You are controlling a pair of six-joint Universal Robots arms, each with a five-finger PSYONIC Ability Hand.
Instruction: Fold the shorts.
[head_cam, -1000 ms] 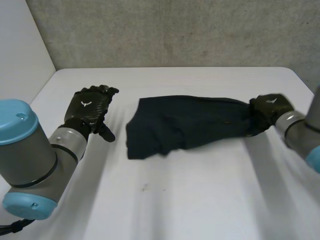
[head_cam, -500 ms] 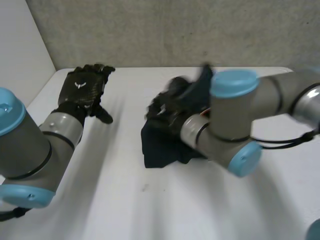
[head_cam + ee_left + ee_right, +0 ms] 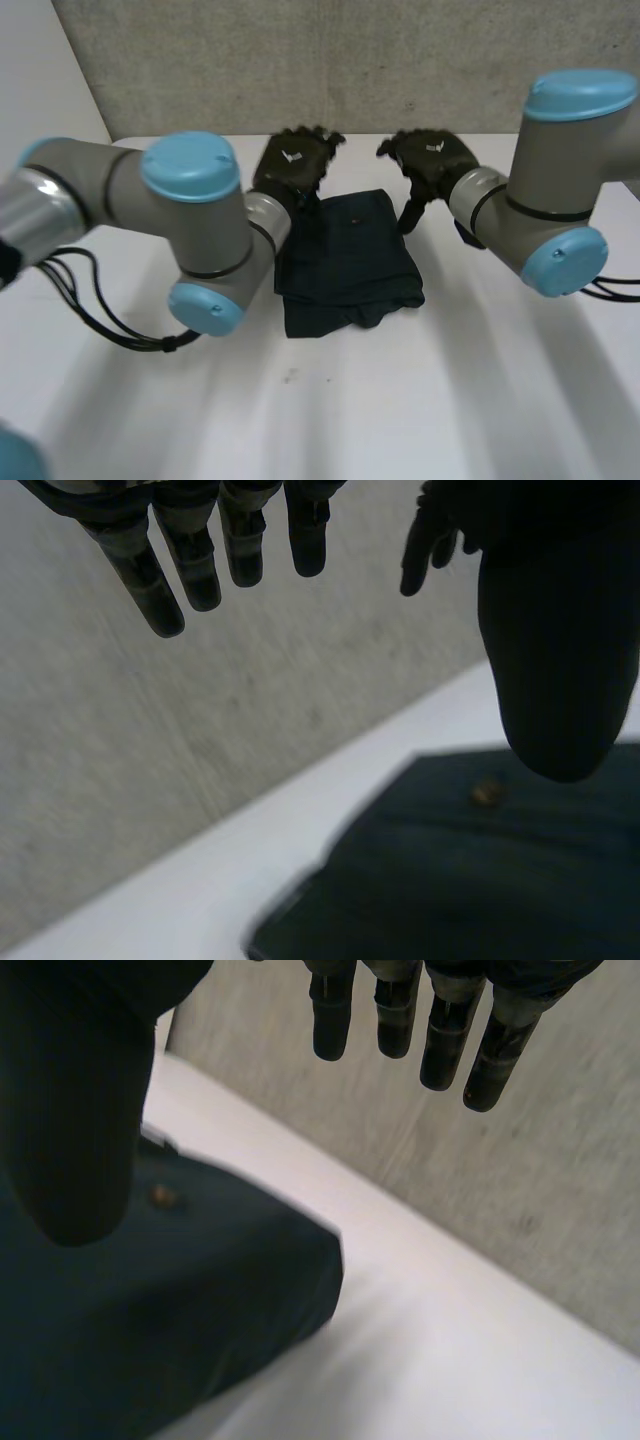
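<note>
Here, folded shorts (image 3: 350,258), edge behind left arm (image 3: 215,235)

One shorts (image 3: 350,262), two hands (image 3: 292,166) (image 3: 432,160), one table (image 3: 400,400)

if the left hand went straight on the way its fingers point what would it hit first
Most likely the wall, though depth is unclear: the left hand aims straight fingers at it over the table edge. The shorts lie under its palm, out of that line.
</note>
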